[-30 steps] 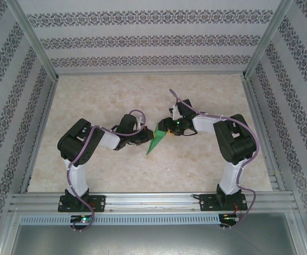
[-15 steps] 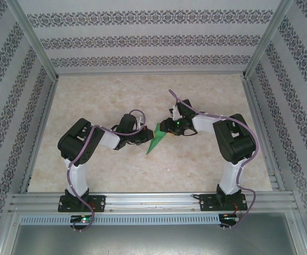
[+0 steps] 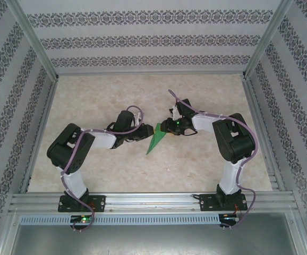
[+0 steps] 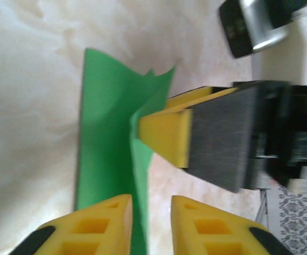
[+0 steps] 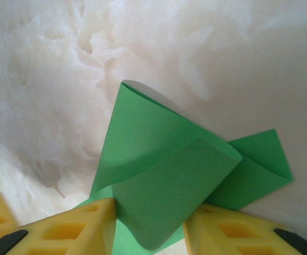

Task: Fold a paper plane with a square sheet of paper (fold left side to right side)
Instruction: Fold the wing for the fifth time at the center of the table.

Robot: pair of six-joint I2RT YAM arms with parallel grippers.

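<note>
The square sheet of paper (image 3: 154, 141) lies mid-table as a bright green pointed triangle, its tip toward the near edge. My left gripper (image 3: 142, 133) is at its left side. In the left wrist view its jaws (image 4: 151, 223) stand open, with a raised green edge (image 4: 105, 143) running up beside the left finger. My right gripper (image 3: 166, 128) meets the sheet's far right end. In the right wrist view a curled-over green flap (image 5: 164, 175) sits between its jaws (image 5: 148, 228), both yellow fingers touching it.
The marbled tabletop (image 3: 111, 95) is walled by patterned panels. A metal rail (image 3: 153, 201) runs along the near edge by the arm bases. The right gripper's black body (image 4: 233, 138) hangs close in front of the left gripper.
My left gripper has opened off the paper, and its arm's elbow has swung left and toward the near edge. The right gripper's jaws have narrowed onto the curled flap. The sheet has stayed in place.
</note>
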